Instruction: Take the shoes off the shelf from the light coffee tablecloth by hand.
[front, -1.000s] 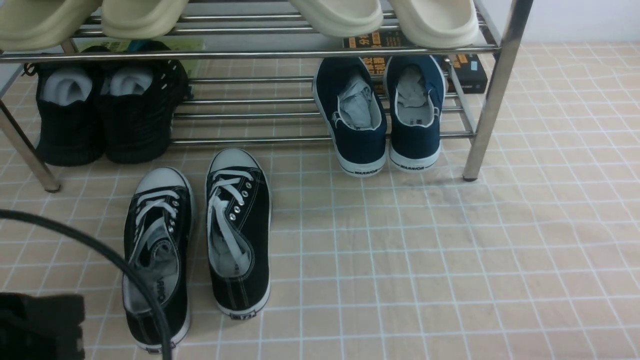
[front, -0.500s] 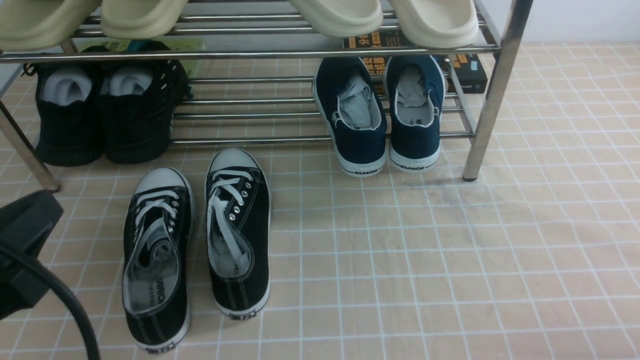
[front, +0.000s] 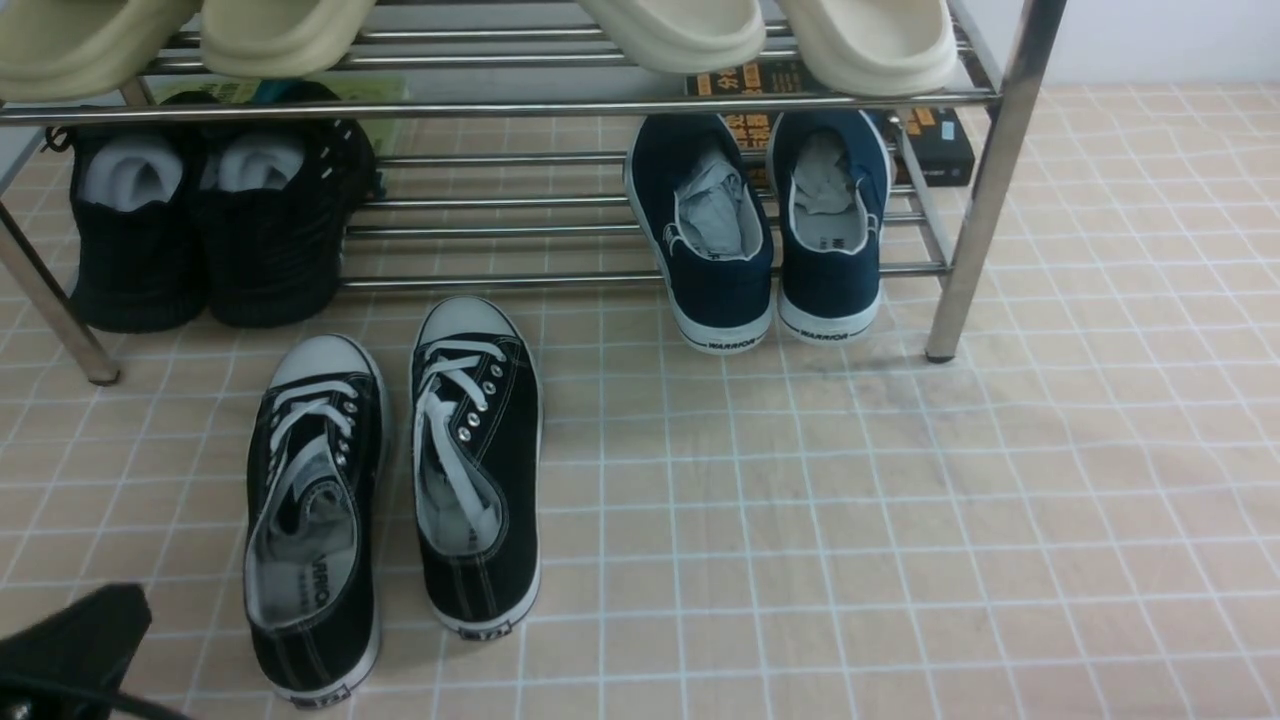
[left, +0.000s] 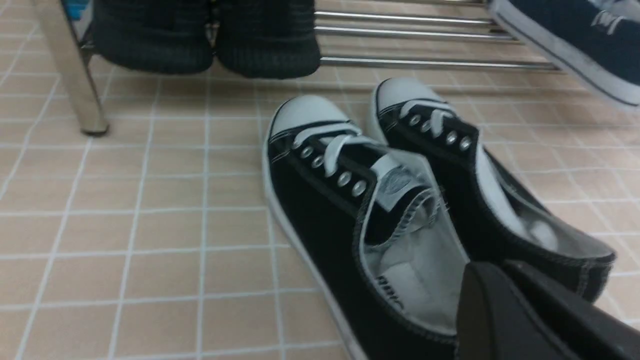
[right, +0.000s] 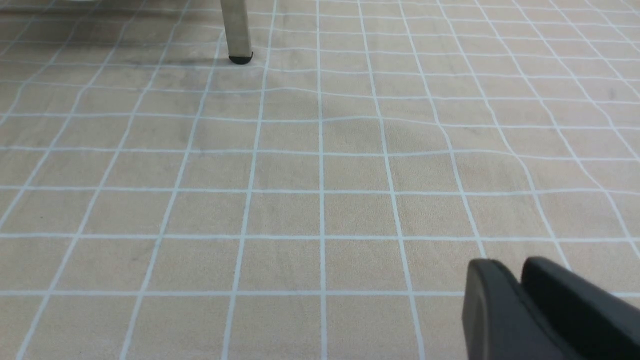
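Shoes (front: 395, 490): black canvas pair, white laces, metal eyelets, white rubber toe caps and soles; lying side by side on the light coffee tablecloth (front: 900, 520), lower left of the front frame, off the shelf (front: 985, 190), toes toward it. Cloth: soft beige, thin white grid, slight ripples. Shelf: shiny chrome tubes, round bars. On its lower tier, knit all-black shoes (front: 205, 225) upper left, navy slip-ons (front: 765, 235) centre right. Cream slides (front: 770, 35) on top tier. Left end effector (left: 530, 310): matte black, empty, fingers narrowly apart, left of the left shoe's heel. Right end effector (right: 520, 305): fingers slightly parted, empty, over bare cloth
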